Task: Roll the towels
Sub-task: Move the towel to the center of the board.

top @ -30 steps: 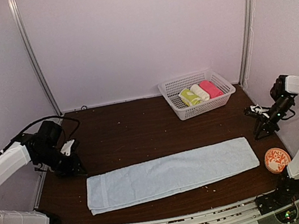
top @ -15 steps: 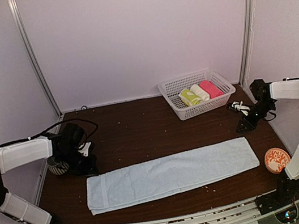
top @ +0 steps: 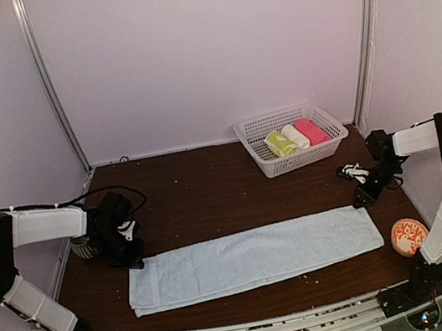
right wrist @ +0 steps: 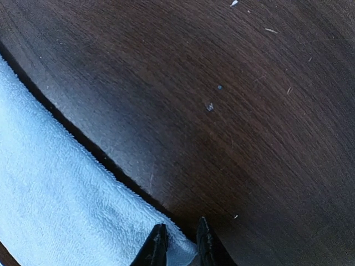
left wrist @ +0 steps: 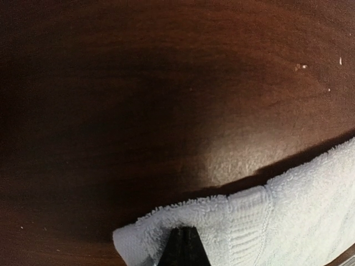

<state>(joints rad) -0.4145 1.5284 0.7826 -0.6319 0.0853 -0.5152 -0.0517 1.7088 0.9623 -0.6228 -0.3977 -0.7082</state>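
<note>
In 1 second both arms have closed in on the blue towel (top: 253, 258) lying flat toward 6 o'clock: left gripper (top: 134, 259) at its 10 o'clock corner, fully shut, right gripper (top: 362, 199) at 2 o'clock, tips slightly apart, so grasping seems next.

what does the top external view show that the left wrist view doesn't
Only the top external view: the white basket with its three rolls, the orange disc, the right arm and the full length of the pale blue towel. Only the left wrist view: the woven band near the towel's corner, close up, and the left tool right at that corner. Both: the towel and the dark wooden table.
</note>
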